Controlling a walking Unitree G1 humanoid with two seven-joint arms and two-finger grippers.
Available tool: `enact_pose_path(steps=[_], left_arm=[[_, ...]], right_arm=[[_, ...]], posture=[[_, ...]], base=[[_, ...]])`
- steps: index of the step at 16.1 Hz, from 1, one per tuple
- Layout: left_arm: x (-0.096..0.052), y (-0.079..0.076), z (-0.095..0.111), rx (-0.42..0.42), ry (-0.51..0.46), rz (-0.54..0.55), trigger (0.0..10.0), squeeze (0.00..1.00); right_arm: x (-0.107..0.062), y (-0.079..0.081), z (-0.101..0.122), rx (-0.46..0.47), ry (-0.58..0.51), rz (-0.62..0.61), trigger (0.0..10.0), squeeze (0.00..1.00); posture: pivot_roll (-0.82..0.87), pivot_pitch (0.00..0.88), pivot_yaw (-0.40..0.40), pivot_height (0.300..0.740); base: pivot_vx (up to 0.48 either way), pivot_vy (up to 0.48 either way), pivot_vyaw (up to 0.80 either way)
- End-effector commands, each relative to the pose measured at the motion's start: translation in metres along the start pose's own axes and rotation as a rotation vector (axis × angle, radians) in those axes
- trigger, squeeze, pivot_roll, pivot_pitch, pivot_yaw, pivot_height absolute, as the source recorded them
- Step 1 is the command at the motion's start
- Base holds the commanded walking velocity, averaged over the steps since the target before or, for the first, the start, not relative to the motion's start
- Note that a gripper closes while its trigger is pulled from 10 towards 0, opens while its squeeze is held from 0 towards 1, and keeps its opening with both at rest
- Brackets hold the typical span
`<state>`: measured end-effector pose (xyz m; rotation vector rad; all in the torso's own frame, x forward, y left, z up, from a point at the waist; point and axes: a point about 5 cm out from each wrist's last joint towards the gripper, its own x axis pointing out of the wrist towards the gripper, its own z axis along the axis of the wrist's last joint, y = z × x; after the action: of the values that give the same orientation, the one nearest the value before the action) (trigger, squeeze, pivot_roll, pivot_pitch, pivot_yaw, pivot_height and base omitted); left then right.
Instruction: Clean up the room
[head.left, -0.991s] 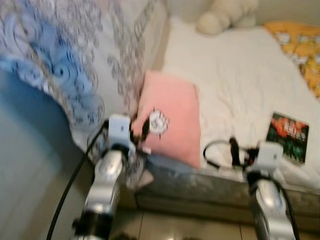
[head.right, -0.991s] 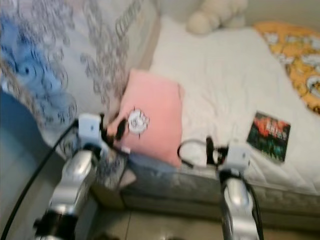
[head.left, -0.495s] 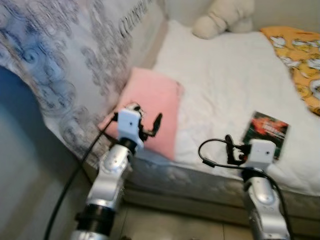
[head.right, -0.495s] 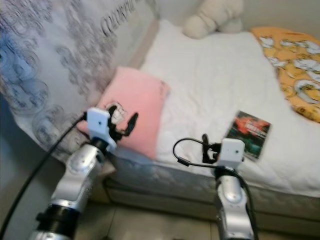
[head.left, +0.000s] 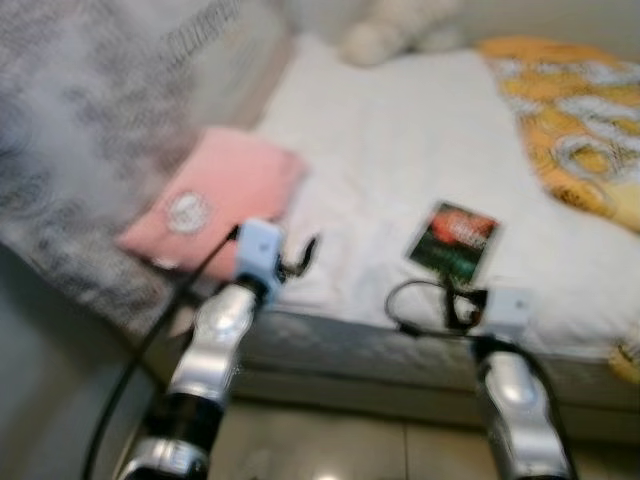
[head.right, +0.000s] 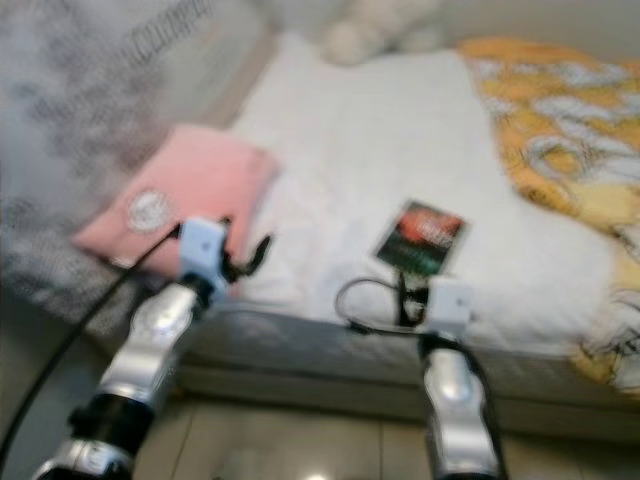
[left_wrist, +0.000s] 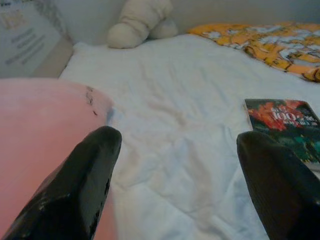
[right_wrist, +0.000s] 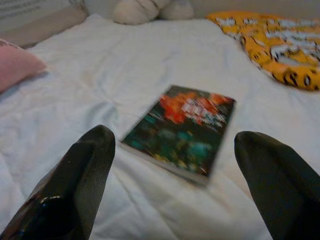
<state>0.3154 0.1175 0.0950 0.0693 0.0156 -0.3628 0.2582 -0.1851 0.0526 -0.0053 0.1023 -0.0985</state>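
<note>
A white-sheeted bed carries a pink pillow left, a book near, an orange blanket right, a plush toy far.

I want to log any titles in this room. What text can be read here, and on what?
"100": large pale numerals on the cover of the book lying on the white bed sheet; the rest of its title is too blurred to read.
Printed lines on the grey patterned fabric beside the bed: too blurred to read.
Round emblem on the pink pillow: nothing legible.
</note>
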Motion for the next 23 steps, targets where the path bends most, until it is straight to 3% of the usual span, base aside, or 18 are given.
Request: enact_pose_path(steps=[1, 8, 15, 20, 21, 22, 23], left_arm=[[0.004, 0.000, 0.002, -0.032, -0.007, 0.021, 10.0, 0.00], [0.013, 0.004, 0.000, -0.049, 0.013, 0.057, 10.0, 0.00], [0.017, 0.014, -0.005, -0.054, 0.046, 0.097, 10.0, 0.00], [0.024, 0.012, -0.017, 0.041, 0.126, 0.047, 10.0, 0.00], [0.031, 0.005, -0.027, 0.034, 0.221, 0.038, 10.0, 0.00], [0.035, 0.000, -0.028, 0.028, 0.243, 0.042, 10.0, 0.00], [0.039, -0.003, -0.023, 0.000, 0.223, 0.060, 10.0, 0.00]], right_arm=[[0.004, -0.004, 0.002, -0.020, -0.009, 0.002, 10.0, 0.00], [0.019, 0.010, 0.006, -0.045, -0.020, 0.060, 10.0, 0.00], [0.019, 0.013, 0.001, -0.062, -0.014, 0.080, 10.0, 0.00], [0.006, 0.005, -0.008, -0.073, 0.027, 0.089, 10.0, 0.00], [-0.005, 0.000, -0.015, -0.079, 0.039, 0.111, 10.0, 0.00], [-0.018, 0.002, -0.016, -0.009, 0.014, 0.172, 10.0, 0.00], [-0.026, -0.003, -0.020, -0.010, 0.042, 0.149, 10.0, 0.00]], posture=[[-0.01, 0.000, 0.033, 0.740], [0.00, 0.000, 0.024, 0.740], [0.00, 0.000, 0.020, 0.740], [-0.02, 0.000, -0.023, 0.740], [-0.04, 0.000, -0.059, 0.740], [-0.06, 0.000, -0.062, 0.740], [-0.08, 0.000, -0.061, 0.740]], base=[[0.480, 0.000, -0.79], [0.458, 0.000, -0.07], [0.415, 0.102, 0.00], [0.000, 0.181, -0.46], [0.000, 0.000, -0.78], [0.000, 0.000, 0.00], [0.000, 0.000, 0.00]])
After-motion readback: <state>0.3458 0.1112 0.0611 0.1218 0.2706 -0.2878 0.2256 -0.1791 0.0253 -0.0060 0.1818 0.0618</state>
